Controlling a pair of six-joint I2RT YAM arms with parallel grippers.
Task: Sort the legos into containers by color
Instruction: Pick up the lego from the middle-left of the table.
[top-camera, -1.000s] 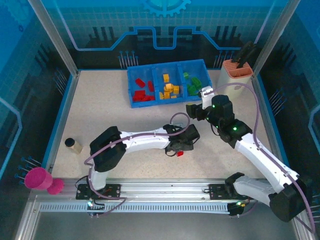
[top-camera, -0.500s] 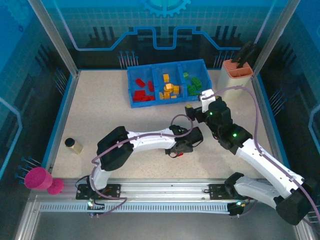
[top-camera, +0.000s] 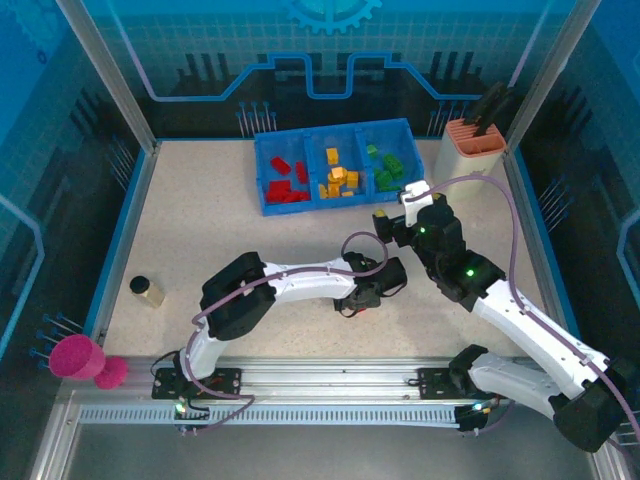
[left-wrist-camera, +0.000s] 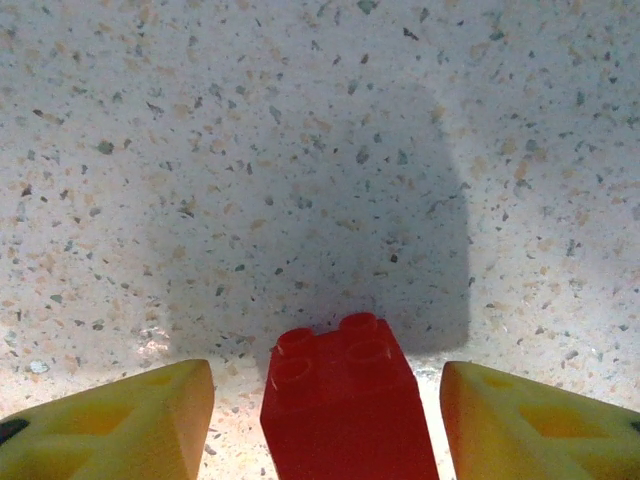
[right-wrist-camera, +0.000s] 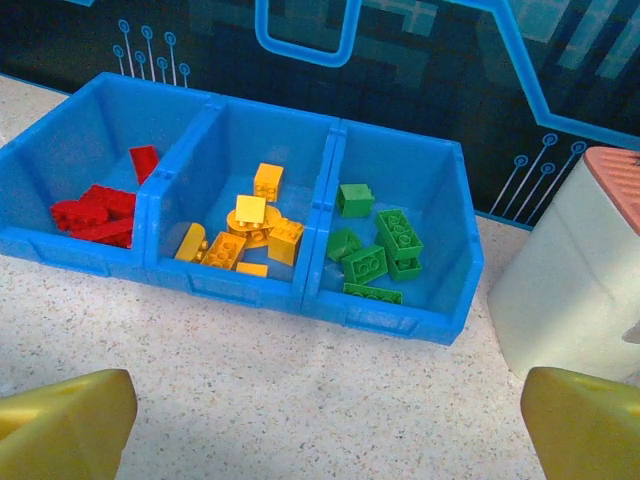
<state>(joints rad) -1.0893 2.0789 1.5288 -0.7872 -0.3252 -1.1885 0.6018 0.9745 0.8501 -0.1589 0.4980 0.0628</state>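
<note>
Since 1 second ago the left arm has reached further over the surface (left-wrist-camera: 300, 150) and the left hand (top-camera: 362, 298) has come down over 1 red lego (left-wrist-camera: 345, 415). The right hand (right-wrist-camera: 325, 425) has stayed almost still by the blue tray (right-wrist-camera: 240, 285).

In the left wrist view the red lego lies flat on the surface between the 2 yellow fingers (left-wrist-camera: 130, 420), studs pointing sideways. The fingers stand apart, with a gap on each side of the lego, so they do not clamp it.

The right hand has its fingers wide apart with nothing between them. Ahead of it stands the blue tray with 3 compartments: red legos (right-wrist-camera: 95, 210) in the left one, yellow-orange legos (right-wrist-camera: 245, 235) in the middle one, green legos (right-wrist-camera: 375, 250) in the right one. To the front right of this hand stands a beige holder (right-wrist-camera: 565, 290), just beside the tray.
</note>
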